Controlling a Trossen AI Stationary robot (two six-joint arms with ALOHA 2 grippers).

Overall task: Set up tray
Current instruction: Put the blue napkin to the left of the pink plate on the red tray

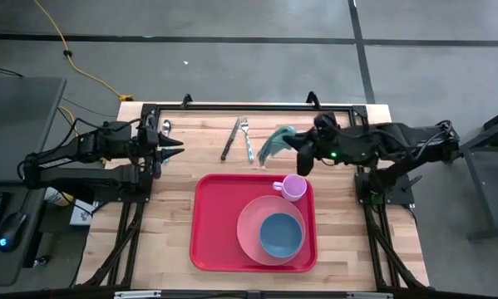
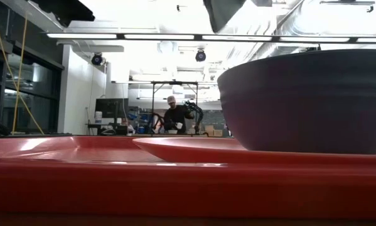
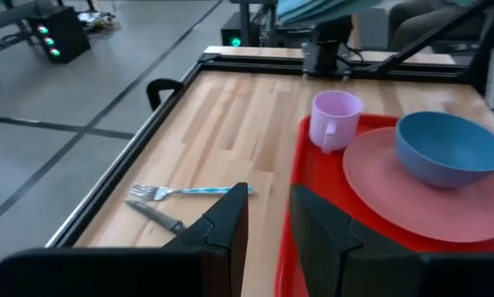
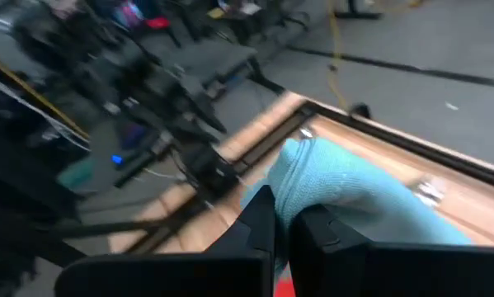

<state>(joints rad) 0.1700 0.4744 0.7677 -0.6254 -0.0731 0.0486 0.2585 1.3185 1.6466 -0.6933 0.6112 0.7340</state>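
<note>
The red tray point(image 1: 207, 241) lies near the table's near edge and carries a pink plate point(image 1: 249, 223), a blue bowl point(image 1: 280, 235) on that plate, and a pink mug point(image 1: 294, 187) at its far right corner. A fork point(image 1: 247, 139) and a knife point(image 1: 230, 139) lie on the bare wood beyond the tray. My right gripper point(image 1: 297, 144) is over the table beyond the mug, shut on a teal cloth point(image 1: 275, 141). My left gripper point(image 1: 177, 148) waits open at the far left, with a spoon point(image 1: 165, 126) just beyond it. My right gripper pinches the teal cloth between its two fingers at a bunched part point(image 4: 306, 194); how many layers cannot be told. The rest of the cloth point(image 4: 370, 202) spreads out past the fingertips toward the table's left. It looks lifted off the table.
Black frame rails point(image 1: 249, 107) run along the table's far edge and its sides. Bare wood point(image 1: 170, 208) lies left of the tray and a strip about as wide to its right. In the low view the tray rim point(image 2: 112, 182) fills the foreground, and a person point(image 2: 174, 116) stands far back in the room.
</note>
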